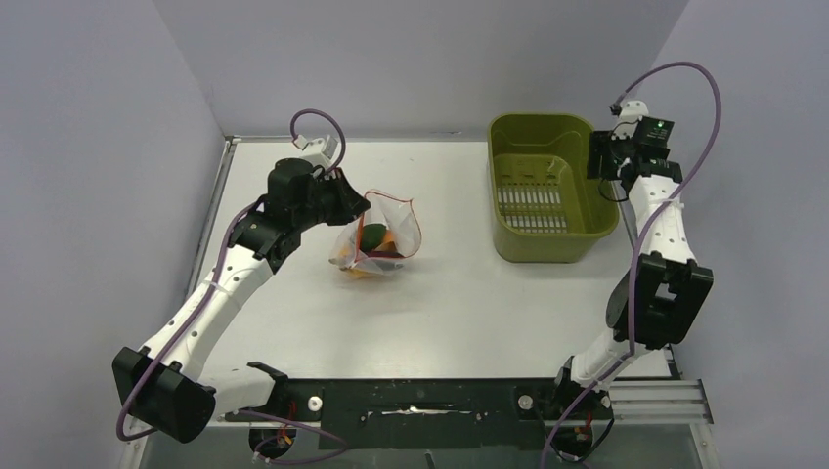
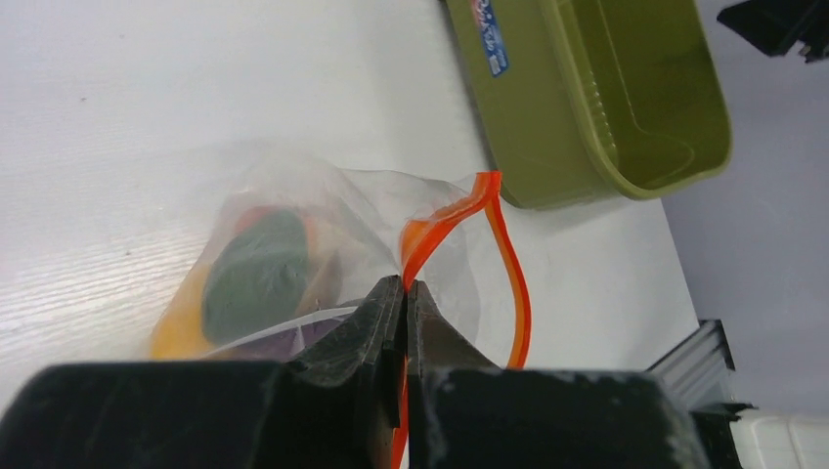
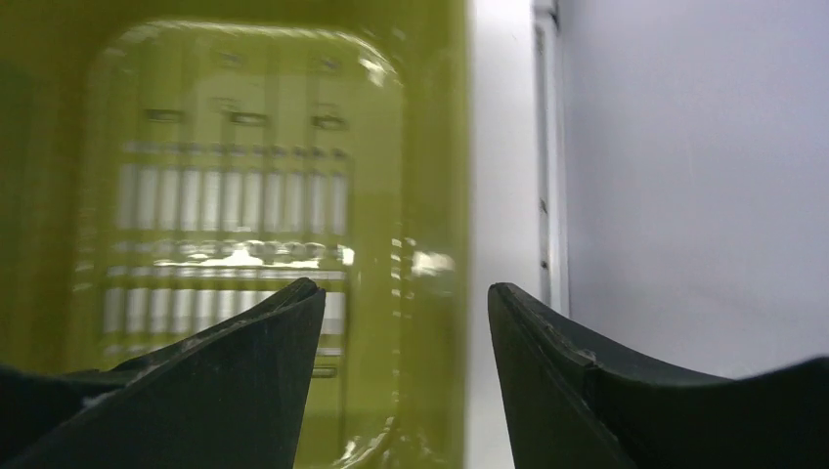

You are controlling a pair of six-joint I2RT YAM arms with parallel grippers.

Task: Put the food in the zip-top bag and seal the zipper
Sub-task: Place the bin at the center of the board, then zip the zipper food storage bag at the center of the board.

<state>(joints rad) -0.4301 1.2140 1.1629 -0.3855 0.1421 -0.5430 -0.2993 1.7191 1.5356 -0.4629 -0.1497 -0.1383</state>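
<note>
The clear zip-top bag [image 1: 376, 239] lies mid-table with toy food inside: a dark green piece [image 2: 256, 276], a yellow-orange piece [image 2: 176, 327] and a purple piece [image 2: 274, 342]. Its red-orange zipper [image 2: 440, 223] stands partly open in a loop. My left gripper [image 2: 405, 283] is shut on the zipper strip at the bag's mouth, and it also shows in the top view [image 1: 354, 207]. My right gripper [image 3: 406, 293] is open and empty above the right wall of the olive-green basket [image 1: 541, 186], and it also shows in the top view [image 1: 608, 164].
The olive-green basket [image 2: 587, 107] stands at the back right, with nothing in the part of its slotted floor that shows. Grey walls close in the table on the left, back and right. A black mounting plate [image 1: 420, 401] runs along the near edge.
</note>
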